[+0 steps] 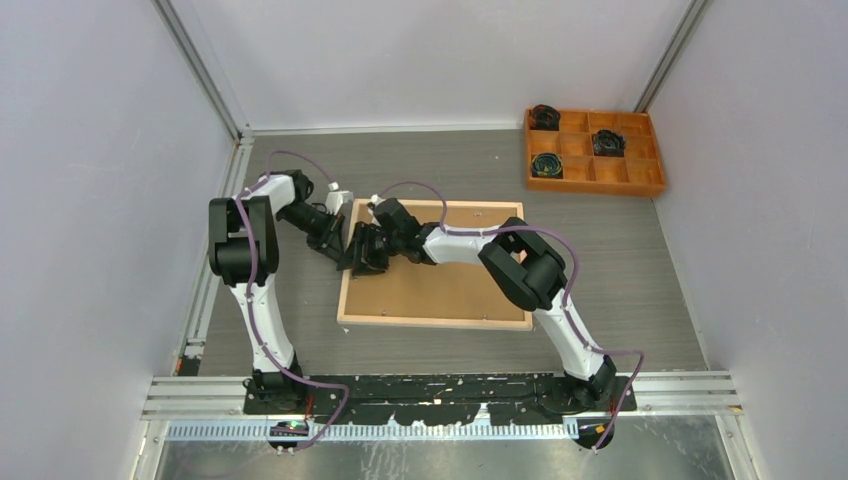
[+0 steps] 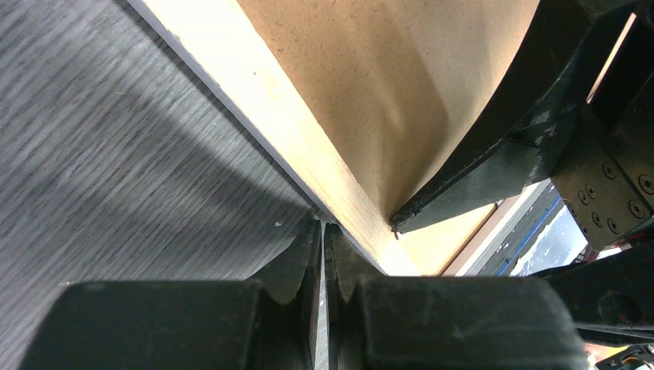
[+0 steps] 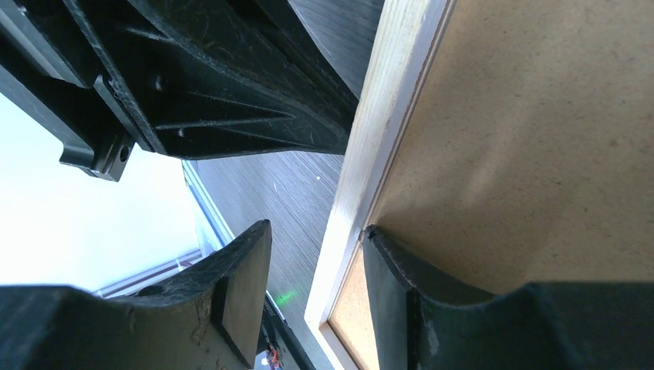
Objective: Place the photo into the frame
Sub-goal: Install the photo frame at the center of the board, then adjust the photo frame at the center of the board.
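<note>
The left arm (image 1: 250,262) rose from its base at the near left, folded at the elbow and reached right and downward to the far-left part of the frame (image 1: 435,322). The right arm (image 1: 522,266) rose from the near right, bent over the frame's right half and ran its forearm leftward across it. Both wrists met at the frame's left rail.

The left gripper (image 2: 322,231) was fully closed, its fingers pressed together with nothing seen between them. Its tips sat low against the outer edge of the left rail, where the rail meets the table (image 1: 620,280).

The right gripper (image 3: 316,227) stood roughly half open and straddled that same rail. Its outer finger (image 3: 239,285) hung over the table just beside the rail. Its inner finger (image 3: 409,293) had its tip at the seam between the rail and the backing board (image 1: 450,285), touching the board. The jaws were not clamped on the rail. The board appeared slightly bowed near that fingertip, but whether it was lifted could not be told.

The frame lay flat at mid-table with its light wood back upward and its long sides roughly parallel to the near edge. The plain brown board filled its opening. An orange compartment tray (image 1: 600,188) sat well apart at the far right.
</note>
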`<state>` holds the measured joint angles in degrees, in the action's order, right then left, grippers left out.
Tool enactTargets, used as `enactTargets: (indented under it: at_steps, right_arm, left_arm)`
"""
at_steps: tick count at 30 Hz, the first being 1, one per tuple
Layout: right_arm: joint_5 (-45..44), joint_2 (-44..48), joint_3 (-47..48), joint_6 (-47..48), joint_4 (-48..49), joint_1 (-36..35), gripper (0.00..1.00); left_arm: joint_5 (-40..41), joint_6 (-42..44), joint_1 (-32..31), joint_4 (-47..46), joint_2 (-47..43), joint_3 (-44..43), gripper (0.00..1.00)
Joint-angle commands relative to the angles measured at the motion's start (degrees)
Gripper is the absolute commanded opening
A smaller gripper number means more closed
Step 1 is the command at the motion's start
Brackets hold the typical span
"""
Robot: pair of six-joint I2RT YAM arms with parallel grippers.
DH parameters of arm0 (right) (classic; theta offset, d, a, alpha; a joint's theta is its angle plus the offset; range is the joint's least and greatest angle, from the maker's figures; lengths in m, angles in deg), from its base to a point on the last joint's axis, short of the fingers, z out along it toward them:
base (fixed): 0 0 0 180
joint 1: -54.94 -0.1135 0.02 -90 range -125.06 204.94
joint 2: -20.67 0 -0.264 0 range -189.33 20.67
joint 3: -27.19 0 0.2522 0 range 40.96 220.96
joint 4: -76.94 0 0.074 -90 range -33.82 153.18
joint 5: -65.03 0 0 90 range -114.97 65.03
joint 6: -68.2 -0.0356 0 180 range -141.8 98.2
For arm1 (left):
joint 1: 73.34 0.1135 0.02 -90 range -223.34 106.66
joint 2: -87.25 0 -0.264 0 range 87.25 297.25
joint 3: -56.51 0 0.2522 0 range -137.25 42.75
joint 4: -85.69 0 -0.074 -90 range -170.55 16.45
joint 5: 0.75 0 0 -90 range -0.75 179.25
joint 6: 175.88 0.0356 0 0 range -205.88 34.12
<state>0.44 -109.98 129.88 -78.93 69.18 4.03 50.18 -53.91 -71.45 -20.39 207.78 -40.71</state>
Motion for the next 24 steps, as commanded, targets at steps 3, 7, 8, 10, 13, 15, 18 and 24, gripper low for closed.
enactTargets:
  at_steps: [3, 7, 8, 10, 13, 15, 18, 24]
  right_arm:
    - [0.91, 0.69, 2.02, 1.52, -1.16, -0.05, 0.53]
    - [0.05, 3.84, 3.46, 3.68, -4.08, 3.29, 0.6]
    - [-0.97, 5.84, 2.93, 4.33, -4.92, 4.58, 0.65]
    - [-3.7, 10.72, 0.3, 5.55, -5.55, 7.56, 0.76]
    - [-7.16, 19.2, -5.51, 6.65, -8.27, 12.37, 0.87]
    - [-10.38, 25.08, -10.08, 7.38, -10.98, 15.92, 0.93]
    - [-16.57, 34.05, -17.34, 8.79, -16.67, 21.65, 1.0]
    - [-28.71, 50.16, -33.02, 11.82, -23.14, 33.73, 1.0]
  left_arm:
    - [-0.93, 0.57, -0.05, 0.17, -0.67, -0.16, 0.07]
    - [-0.91, 0.79, -0.05, 0.75, -1.19, -0.22, 0.07]
    - [-0.88, 1.05, -0.05, 1.01, -1.44, -0.23, 0.07]
    - [-0.59, 1.39, 0.1, 1.4, -2.21, -0.28, 0.07]
    - [-0.25, 1.99, 0.83, 1.98, -3.34, -0.61, 0.08]
    - [0.43, 2.45, 1.37, 2.28, -3.91, -0.73, 0.1]
    - [2.19, 3.38, 1.54, 2.19, -5.12, 0.32, 0.16]
    - [5.6, 5.08, 0.27, -0.3, -9.1, 6.12, 0.19]
